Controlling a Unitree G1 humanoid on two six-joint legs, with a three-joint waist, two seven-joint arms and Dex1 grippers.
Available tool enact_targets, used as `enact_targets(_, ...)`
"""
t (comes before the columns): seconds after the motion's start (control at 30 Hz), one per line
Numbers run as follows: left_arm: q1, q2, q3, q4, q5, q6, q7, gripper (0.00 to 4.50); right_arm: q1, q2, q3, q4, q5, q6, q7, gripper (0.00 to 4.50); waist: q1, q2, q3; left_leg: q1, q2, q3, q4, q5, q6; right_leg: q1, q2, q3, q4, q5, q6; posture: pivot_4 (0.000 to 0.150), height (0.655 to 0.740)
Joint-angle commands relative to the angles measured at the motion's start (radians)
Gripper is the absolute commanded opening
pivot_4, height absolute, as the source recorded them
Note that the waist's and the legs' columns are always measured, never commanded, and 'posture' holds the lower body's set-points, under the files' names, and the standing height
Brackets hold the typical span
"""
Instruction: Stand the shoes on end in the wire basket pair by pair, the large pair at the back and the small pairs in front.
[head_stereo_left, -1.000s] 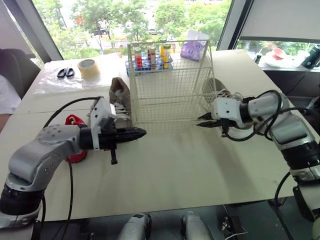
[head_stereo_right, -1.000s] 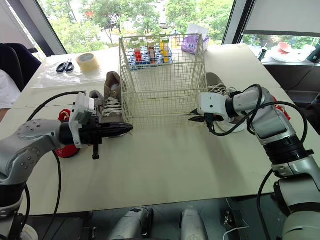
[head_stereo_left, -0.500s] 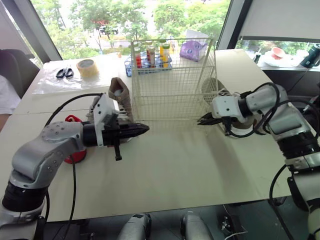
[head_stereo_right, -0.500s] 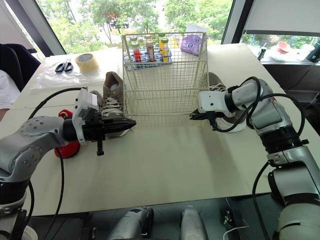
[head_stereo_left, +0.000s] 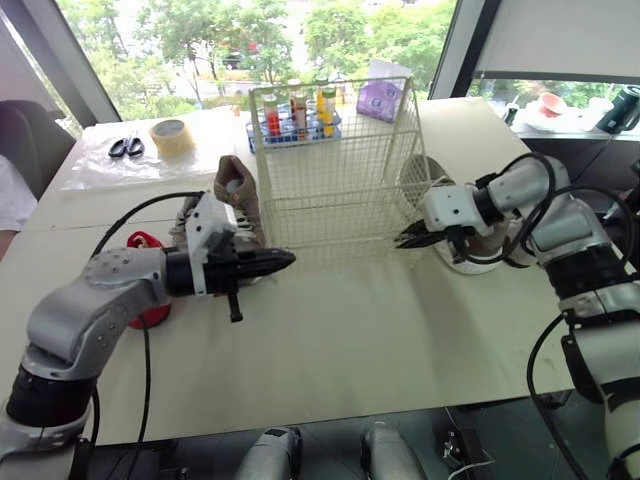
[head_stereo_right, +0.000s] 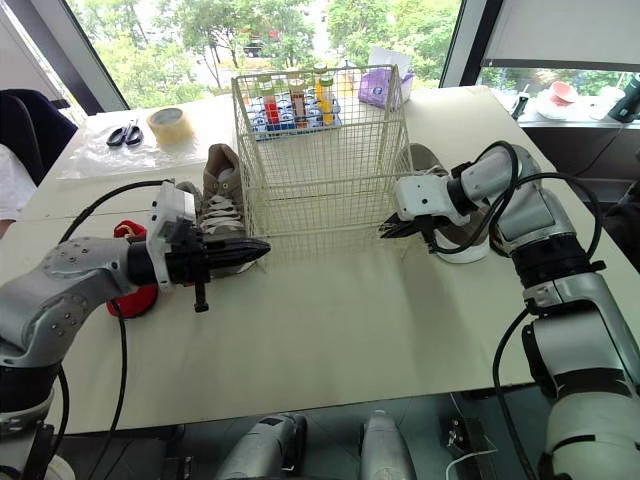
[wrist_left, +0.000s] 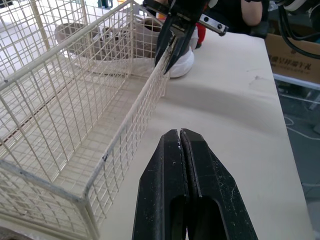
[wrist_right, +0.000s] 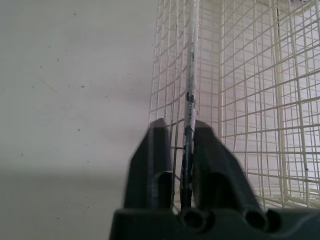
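The empty wire basket stands mid-table. My right gripper is shut on a wire at the basket's lower front right corner, which is also where the right gripper appears from the head. My left gripper is shut on nothing, its tip just in front of the basket's front left corner. A tan sneaker and a grey shoe lie left of the basket. Behind my left arm sits a small red shoe. Another tan sneaker with a white sole lies right of the basket, behind my right gripper.
Behind the basket stand a blue rack of bottles and a purple bag. A tape roll and scissors lie at the far left. A person's sleeve shows at the left edge.
The view has shifted a little. Both grippers keep their places at the basket's front corners, and nothing was taken hold of or let go.
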Motion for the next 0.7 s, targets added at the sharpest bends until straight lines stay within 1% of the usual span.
enact_targets(0.03,0.009,0.005,0.034,-0.023,-0.005,-0.017,-0.003,0.00,-0.001,-0.023,-0.054,-0.116,0.043,0.055,0.002,2.54,0.001,0.000,0.000,0.000,0.000,0.000,0.000,0.000,0.000,0.000,0.000,0.000,0.000,0.000,0.000,0.150,0.7400)
enact_targets(0.13,0.007,0.009,0.040,-0.017,-0.009,-0.015,-0.008,0.00,0.039,-0.070,-0.124,-0.280,0.089,0.160,-0.025,4.08,0.004,0.000,0.000,0.000,0.000,0.000,0.000,0.000,0.000,-0.001,0.000,0.001,0.001,0.000,0.000,0.150,0.7400)
enact_targets(0.17,0.005,0.010,0.041,-0.018,-0.010,-0.014,-0.009,0.00,0.051,-0.084,-0.156,-0.332,0.104,0.196,-0.050,4.45,0.005,0.000,0.000,0.000,0.000,0.000,0.000,0.000,0.000,-0.001,0.000,0.001,0.001,0.000,0.000,0.150,0.7400)
enact_targets(0.27,0.002,0.011,0.046,-0.025,-0.016,-0.009,-0.006,0.00,0.107,-0.123,-0.326,-0.520,0.185,0.418,-0.188,4.45,0.007,0.000,0.000,-0.001,0.000,0.000,0.000,0.000,0.000,-0.001,0.000,0.001,0.001,0.000,0.000,0.150,0.7400)
enact_targets(0.33,-0.002,0.007,0.053,-0.028,-0.028,-0.002,-0.001,0.00,0.179,-0.135,-0.439,-0.631,0.206,0.563,-0.301,4.45,0.009,0.000,0.000,0.000,0.000,0.001,0.000,0.000,0.000,-0.001,0.000,0.002,0.001,0.000,0.000,0.150,0.7400)
enact_targets(0.43,-0.013,0.004,0.056,-0.027,-0.045,0.011,0.005,0.00,0.329,-0.135,-0.584,-0.773,0.177,0.746,-0.472,4.45,0.016,-0.001,-0.001,0.000,0.000,0.001,0.000,0.000,0.000,-0.001,0.000,0.003,0.001,0.000,0.000,0.150,0.7400)
enact_targets(0.5,-0.035,-0.001,0.039,-0.020,-0.048,0.019,-0.001,0.00,0.439,-0.085,-0.707,-0.857,0.164,0.941,-0.607,4.45,0.022,-0.001,-0.001,0.000,0.000,0.003,0.001,0.000,0.000,-0.001,0.000,0.004,0.002,0.000,0.001,0.150,0.7400)
enact_targets(0.6,-0.067,-0.012,0.017,-0.002,-0.045,0.024,-0.015,0.00,0.514,-0.019,-0.784,-0.896,0.155,1.105,-0.755,4.45,0.026,-0.001,-0.001,0.000,0.000,0.004,0.002,0.000,0.001,-0.002,0.000,0.007,0.004,0.001,0.001,0.150,0.7400)
enact_targets(0.7,-0.106,-0.023,-0.005,0.025,-0.034,0.022,-0.032,0.00,0.548,0.053,-0.823,-0.869,0.166,1.169,-0.857,4.45,0.025,-0.001,-0.001,0.001,0.000,0.007,0.002,0.000,0.001,-0.002,0.000,0.008,0.006,0.002,0.001,0.150,0.7400)
